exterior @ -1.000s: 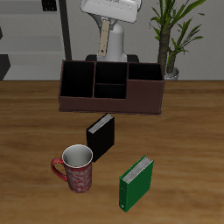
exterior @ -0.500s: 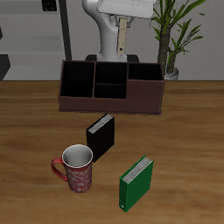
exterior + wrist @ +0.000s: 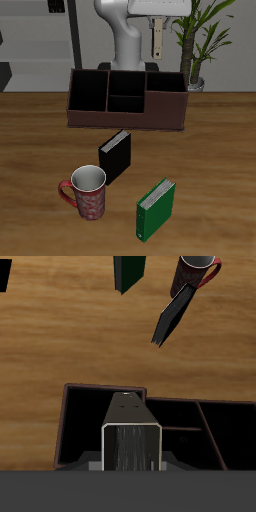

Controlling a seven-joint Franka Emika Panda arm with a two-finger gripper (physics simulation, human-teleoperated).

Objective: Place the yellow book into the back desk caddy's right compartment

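My gripper [image 3: 158,17] is shut on the yellow book [image 3: 157,40], which hangs upright from it, high above the table. The back desk caddy [image 3: 127,112], a long dark reddish-brown box with black dividers, stands below. The book hangs well above the caddy's right compartment [image 3: 165,83], the wide end section nearest the plant, and is apart from it. In the wrist view the book's pale page edge [image 3: 132,436] shows between my gripper [image 3: 132,459] fingers, over that wide black-walled section [image 3: 85,426].
A black book [image 3: 115,156] stands in front of the caddy. A red patterned mug [image 3: 86,192] and a green book [image 3: 154,208] are nearer the table's front edge. A potted plant [image 3: 200,45] stands behind the caddy's end.
My gripper has carried the yellow book sideways above the caddy, from over the middle sections to over the end section near the plant, and slightly higher.
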